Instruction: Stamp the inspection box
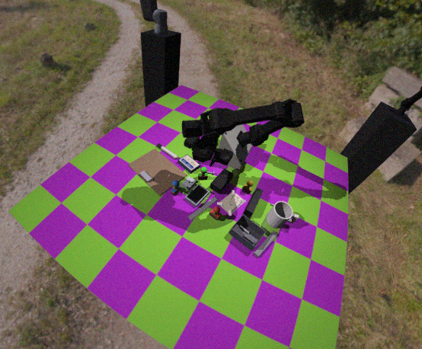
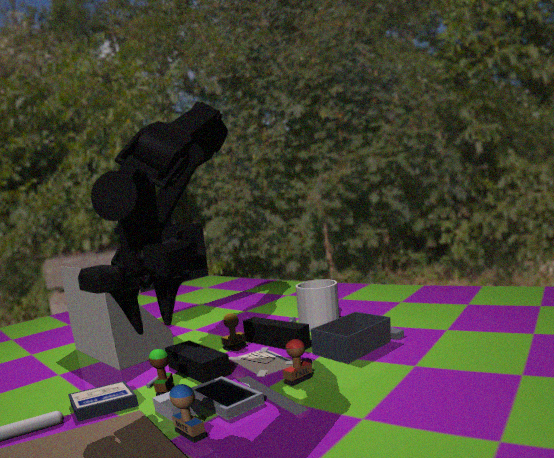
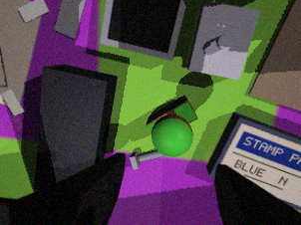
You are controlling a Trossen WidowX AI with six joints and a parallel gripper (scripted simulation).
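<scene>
1. While the black gripper (image 1: 212,155) (image 2: 154,327) (image 3: 169,166) hangs above the checkered table (image 1: 189,263) (image 2: 447,385) (image 3: 145,207), its fingers stand about half open, nothing between them.
2. Green-knobbed wooden stamp (image 1: 203,173) (image 2: 159,367) (image 3: 171,134), taken as PASS (lettering unreadable): upright on the table, below the fingertips. Wrist view: knob at 12 o'clock from the fingertip midpoint. Top view: stamp at 7 o'clock from the gripper.
3. Black ink pad in grey tray (image 1: 197,194) (image 2: 229,392) (image 3: 145,23): 6 o'clock from the stamp, top view.
4. Cream card (image 1: 231,203) (image 2: 262,361) (image 3: 17,43): 4 to 5 o'clock from the stamp, top view.
5. Blue-knobbed wooden stamp (image 1: 175,187) (image 2: 184,407): 8 o'clock from the green-knobbed one, top view.
</scene>
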